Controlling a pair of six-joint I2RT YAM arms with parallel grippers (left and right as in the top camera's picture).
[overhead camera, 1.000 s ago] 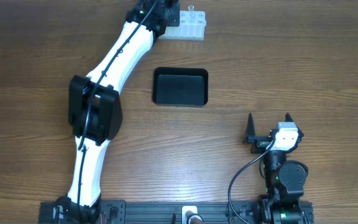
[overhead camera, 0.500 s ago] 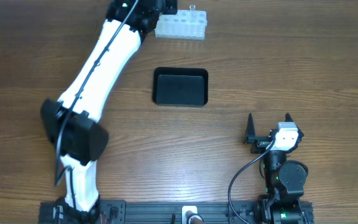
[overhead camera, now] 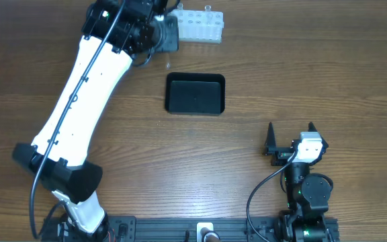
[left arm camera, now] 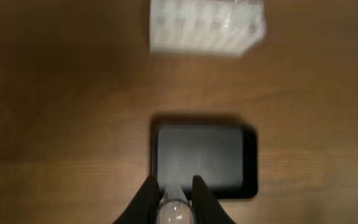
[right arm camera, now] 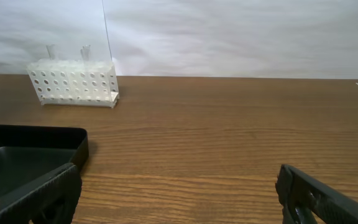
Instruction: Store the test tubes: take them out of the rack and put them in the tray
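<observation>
The white test tube rack (overhead camera: 197,28) stands at the far edge of the table, with two tubes (right arm camera: 86,52) still upright in it. My left gripper (left arm camera: 174,194) is lifted and shut on a clear test tube (left arm camera: 174,210), hanging by the far left corner of the empty black tray (left arm camera: 197,158). From above, the left gripper (overhead camera: 168,37) shows just left of the rack. The tray (overhead camera: 195,94) lies mid-table, in front of the rack (left arm camera: 207,28). My right gripper (overhead camera: 291,139) rests open near its base, far from the tray (right arm camera: 23,155) and the rack (right arm camera: 73,84).
Bare wooden tabletop surrounds the tray and rack. The long white left arm (overhead camera: 79,114) crosses the left half of the table diagonally. A pale wall stands behind the rack in the right wrist view.
The left arm has pulled back from over the rack toward the left, its elbow swinging down and left. The right arm has stayed put.
</observation>
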